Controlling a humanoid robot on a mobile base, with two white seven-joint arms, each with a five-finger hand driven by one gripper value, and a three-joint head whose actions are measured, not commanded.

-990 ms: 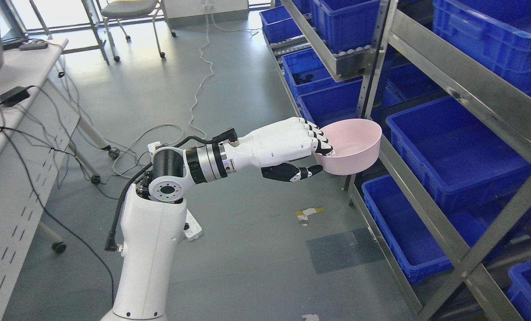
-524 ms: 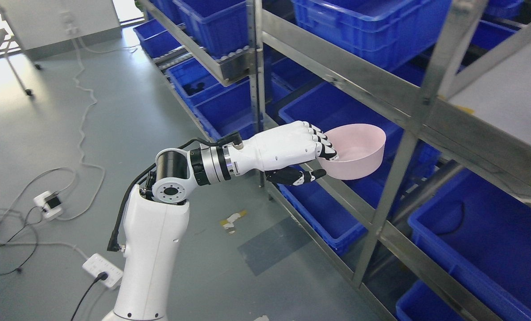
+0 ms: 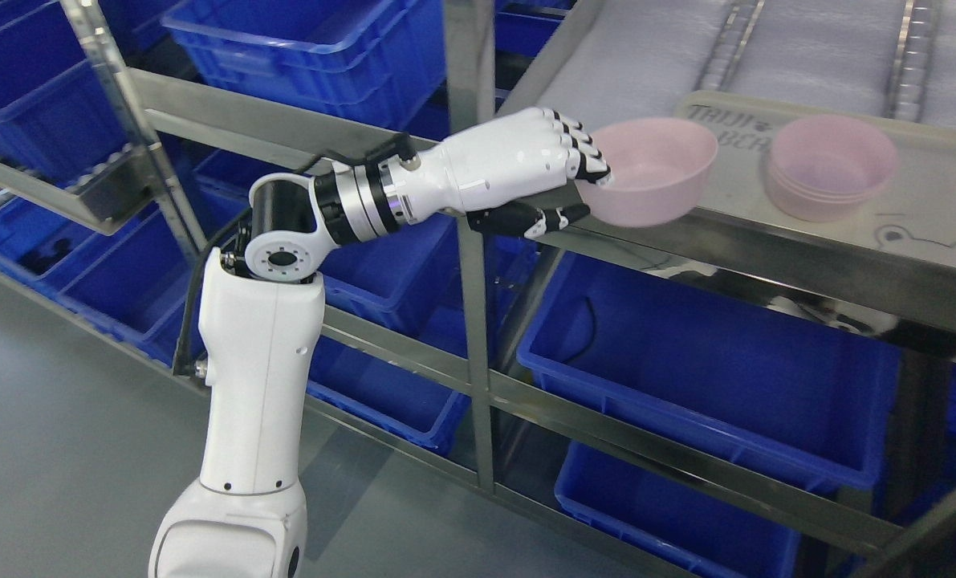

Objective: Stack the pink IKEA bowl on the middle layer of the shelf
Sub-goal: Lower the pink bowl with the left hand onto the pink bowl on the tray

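We read raised lettering on the grey tray (image 3: pixel 919 233) on the shelf: "TAIJI" in its top-left corner, with a second line beneath beginning "BEA", the rest hidden behind the pink bowl (image 3: pixel 654 172). No other text is legible.

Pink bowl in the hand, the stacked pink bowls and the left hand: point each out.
held pink bowl (image 3: pixel 654 172), head view, inner wall
pink bowl stack (image 3: pixel 831 164), head view, top bowl's inside
left hand (image 3: pixel 518 156), head view, back of hand
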